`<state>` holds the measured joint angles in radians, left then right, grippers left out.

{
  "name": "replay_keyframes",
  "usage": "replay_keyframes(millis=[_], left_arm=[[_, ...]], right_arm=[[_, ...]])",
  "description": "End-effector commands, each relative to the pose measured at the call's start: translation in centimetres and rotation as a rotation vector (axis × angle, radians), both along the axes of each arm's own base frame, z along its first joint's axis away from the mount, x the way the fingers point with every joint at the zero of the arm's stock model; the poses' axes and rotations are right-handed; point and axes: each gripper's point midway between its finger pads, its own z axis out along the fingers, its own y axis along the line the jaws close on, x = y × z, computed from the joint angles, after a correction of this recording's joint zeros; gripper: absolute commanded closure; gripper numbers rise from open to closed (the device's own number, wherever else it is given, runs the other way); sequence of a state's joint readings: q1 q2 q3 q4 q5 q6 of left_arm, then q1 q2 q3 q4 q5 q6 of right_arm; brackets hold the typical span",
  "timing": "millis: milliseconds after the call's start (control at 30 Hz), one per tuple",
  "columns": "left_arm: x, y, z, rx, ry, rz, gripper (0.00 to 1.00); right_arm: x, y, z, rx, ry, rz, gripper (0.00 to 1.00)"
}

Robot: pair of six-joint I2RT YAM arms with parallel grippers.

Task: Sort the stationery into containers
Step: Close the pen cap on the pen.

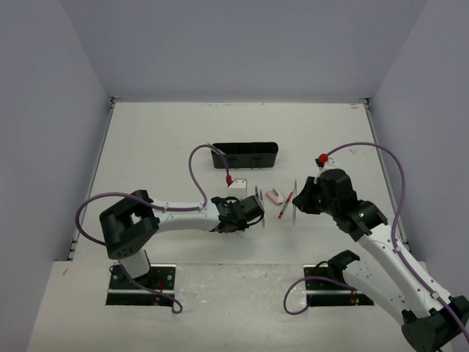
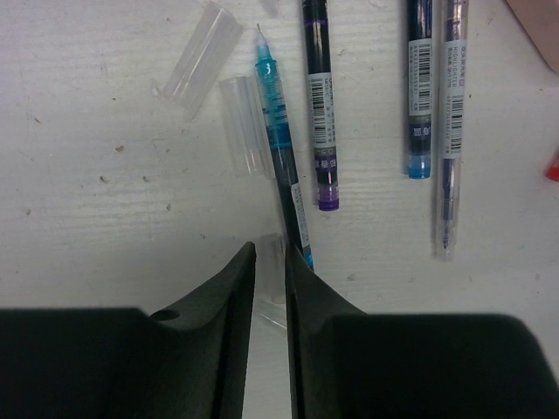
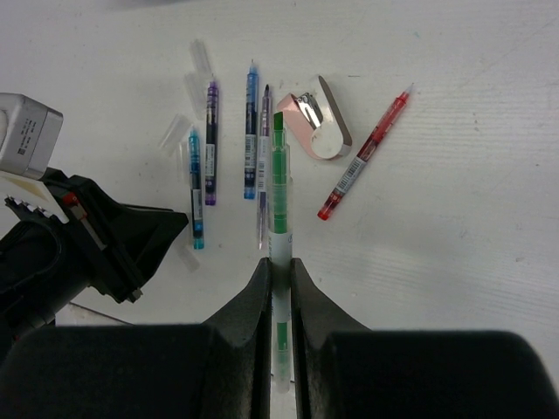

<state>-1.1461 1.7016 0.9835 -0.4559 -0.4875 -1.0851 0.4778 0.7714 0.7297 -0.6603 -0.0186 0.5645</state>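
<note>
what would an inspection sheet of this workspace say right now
surface: white table, scuffed and specked
job's things: black tray at far middle, contents hidden; teal pen, purple pen, blue pen, clear pen, red pen, stapler loose between the arms
clutter: several clear caps beside the teal pen
pincers: left pincer low at the teal pen's end, jaws narrow, grip unclear; right pincer shut on green pen
cables: purple cables arching off both arms
surroundings: plain walls on three sides
</note>
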Motion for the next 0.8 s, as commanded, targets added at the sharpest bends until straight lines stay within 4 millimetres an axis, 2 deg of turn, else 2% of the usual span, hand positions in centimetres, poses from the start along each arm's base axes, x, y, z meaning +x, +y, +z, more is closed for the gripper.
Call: replay_keyframes(millis=[0, 433, 633, 767], left_arm=[[0.1, -0.3, -0.4, -0.018, -0.010, 0.014, 0.79], [-0.5, 0.1, -2.5, 0.002, 0.027, 0.018, 0.80], [-0.5, 0.1, -2.3, -0.005, 0.024, 0.022, 0.99], [0.0, 0.1, -0.7, -0.027, -0.009, 0.034, 1.00]], right_arm=[[0.2, 0.6, 0.3, 0.023, -0.017, 0.019, 1.00], [-0.1, 1.0, 0.5, 0.057, -0.026, 0.033, 1.00], [-0.3, 1.7, 0.4, 0.085, -0.021, 0.062, 1.00], [-0.6, 2.3, 0.7, 0.116, -0.032, 0.097, 1.00]])
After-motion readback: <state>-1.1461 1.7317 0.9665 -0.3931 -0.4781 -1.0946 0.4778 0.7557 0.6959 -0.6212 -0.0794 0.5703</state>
